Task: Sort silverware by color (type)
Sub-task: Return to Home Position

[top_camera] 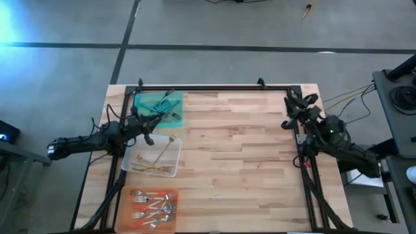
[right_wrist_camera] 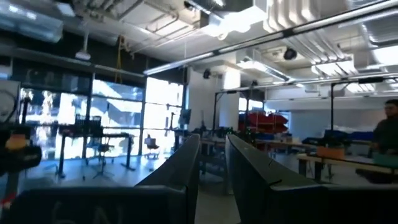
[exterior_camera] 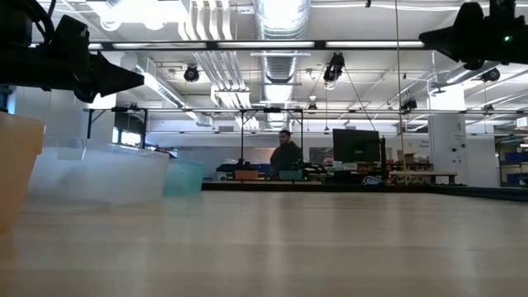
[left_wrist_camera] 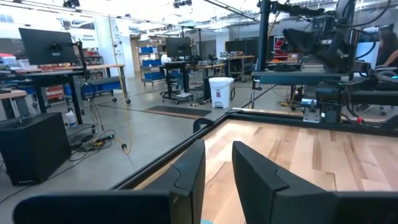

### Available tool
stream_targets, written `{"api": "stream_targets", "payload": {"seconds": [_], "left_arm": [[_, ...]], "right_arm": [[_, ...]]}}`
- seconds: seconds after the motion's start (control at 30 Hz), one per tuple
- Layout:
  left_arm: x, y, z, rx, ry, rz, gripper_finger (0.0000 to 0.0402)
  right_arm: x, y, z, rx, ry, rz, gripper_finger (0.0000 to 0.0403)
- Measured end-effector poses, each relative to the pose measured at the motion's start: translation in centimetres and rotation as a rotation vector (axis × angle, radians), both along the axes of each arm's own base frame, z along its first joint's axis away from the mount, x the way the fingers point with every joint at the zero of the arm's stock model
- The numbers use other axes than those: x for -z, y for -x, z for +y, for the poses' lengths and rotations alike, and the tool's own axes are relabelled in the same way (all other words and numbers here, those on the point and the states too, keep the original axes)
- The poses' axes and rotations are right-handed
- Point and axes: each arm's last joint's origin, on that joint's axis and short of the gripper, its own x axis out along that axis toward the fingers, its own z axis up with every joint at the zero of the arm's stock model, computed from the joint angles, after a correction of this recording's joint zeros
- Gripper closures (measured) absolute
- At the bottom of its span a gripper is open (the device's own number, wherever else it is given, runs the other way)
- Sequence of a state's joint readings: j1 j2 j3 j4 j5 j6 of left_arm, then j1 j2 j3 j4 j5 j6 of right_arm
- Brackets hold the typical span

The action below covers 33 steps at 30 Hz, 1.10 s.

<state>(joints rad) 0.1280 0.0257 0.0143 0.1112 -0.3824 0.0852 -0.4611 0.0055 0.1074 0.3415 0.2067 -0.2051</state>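
The silverware lies sorted in three trays along the table's left side. Teal-handled forks (top_camera: 162,107) are in the green tray (top_camera: 140,101). Gold forks (top_camera: 159,159) are in the clear tray (top_camera: 133,156). Silver forks (top_camera: 153,205) are in the orange tray (top_camera: 127,195). My left gripper (top_camera: 149,135) hangs level above the gap between the green and clear trays; its fingers (left_wrist_camera: 186,171) stand a little apart with nothing between them. My right gripper (top_camera: 290,105) is raised at the table's far right edge, tipped upward, its fingers (right_wrist_camera: 183,165) slightly apart and empty.
A black frame rail (top_camera: 214,88) runs along the table's far edge and down both sides. The wooden tabletop (top_camera: 240,162) between the trays and the right arm is bare. A person (exterior_camera: 286,154) stands far off in the room beyond the table.
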Motion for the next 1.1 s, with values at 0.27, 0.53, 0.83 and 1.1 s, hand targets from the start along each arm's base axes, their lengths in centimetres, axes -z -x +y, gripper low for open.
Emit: {"api": "stream_targets", "payload": {"seconds": [0.27, 0.53, 0.83, 1.1], "left_arm": [[0.0, 0.0, 0.0, 0.002, 0.0, 0.0, 0.0337], [0.0, 0.0, 0.0, 0.002, 0.0, 0.0, 0.0337], [0.0, 0.0, 0.0, 0.0, 0.0, 0.0, 0.0337], [0.0, 0.0, 0.0, -0.002, 0.0, 0.0, 0.0337]], "right_arm": [[0.3, 0.4, -0.8, 0.048, -0.105, -0.062, 0.0335], [2.2, -0.4, -1.4, 0.093, -0.186, 0.15, 0.0335], [5.6, -0.8, -1.7, 0.105, -0.372, 0.465, 0.0335], [6.8, -0.8, -1.7, 0.109, -0.442, 0.585, 0.0335]]}}
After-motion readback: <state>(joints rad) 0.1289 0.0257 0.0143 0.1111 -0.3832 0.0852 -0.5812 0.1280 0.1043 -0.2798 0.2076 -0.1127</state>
